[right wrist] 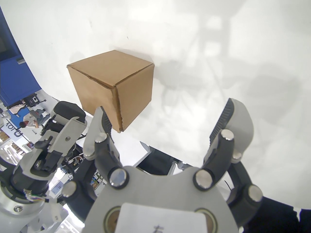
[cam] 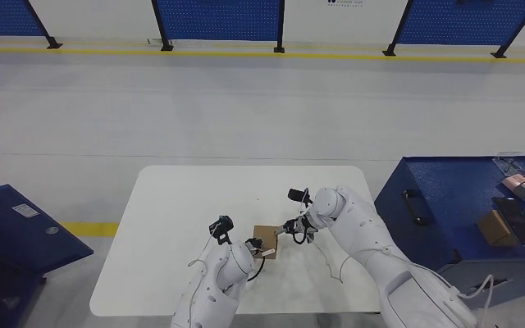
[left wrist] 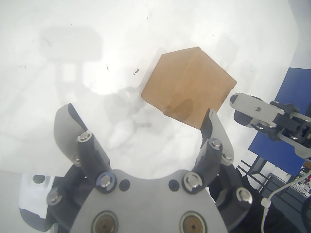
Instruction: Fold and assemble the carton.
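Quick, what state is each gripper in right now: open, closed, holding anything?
Left gripper: jaws open, holding nothing, close to the carton.
Right gripper: jaws open, holding nothing.

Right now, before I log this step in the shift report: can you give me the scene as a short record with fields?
carton: brown, folded into a closed cube, standing on the white table
left gripper: open, close beside the carton, not gripping it
right gripper: open, at the carton's other side, not gripping it
task state: carton looks assembled; no loose flap on the faces that show
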### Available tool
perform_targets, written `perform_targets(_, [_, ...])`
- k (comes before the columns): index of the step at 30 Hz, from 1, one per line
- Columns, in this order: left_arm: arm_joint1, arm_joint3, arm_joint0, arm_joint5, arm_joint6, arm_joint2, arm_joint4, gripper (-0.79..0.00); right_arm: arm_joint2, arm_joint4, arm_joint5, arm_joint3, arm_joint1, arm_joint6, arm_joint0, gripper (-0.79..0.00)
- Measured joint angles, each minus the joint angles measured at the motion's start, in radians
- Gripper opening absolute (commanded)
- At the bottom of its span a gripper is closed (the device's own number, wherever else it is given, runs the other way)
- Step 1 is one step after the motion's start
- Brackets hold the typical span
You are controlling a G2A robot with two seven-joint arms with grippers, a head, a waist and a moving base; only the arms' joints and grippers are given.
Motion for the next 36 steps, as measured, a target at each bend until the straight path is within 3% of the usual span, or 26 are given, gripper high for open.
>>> perform_targets(13, [0.0, 0.0, 0.0, 0.0, 0.0, 0.0, 0.0, 0.0, -0.023, -0.035, 0.022, 0.006, -0.022, -0.015, -0.009, 0.0])
perform_targets(30, [0.0, -0.008, 0.005, -0.006, 0.007, -0.003, -0.005, 0.0, 0.052, 0.053, -0.03, 0.049, -0.002, 0.0, 0.015, 0.0])
perform_targets(33, [0.006, -0.128, 0.086, -0.076, 0.111, -0.006, -0.015, 0.0, 0.115, 0.138, -0.064, 0.092, 0.02, 0.006, 0.038, 0.0])
perform_targets(36, [0.014, -0.299, 0.248, -0.184, 0.27, 0.024, -0.002, 0.0, 0.175, 0.227, -0.101, 0.136, 0.041, 0.066, 0.055, 0.0])
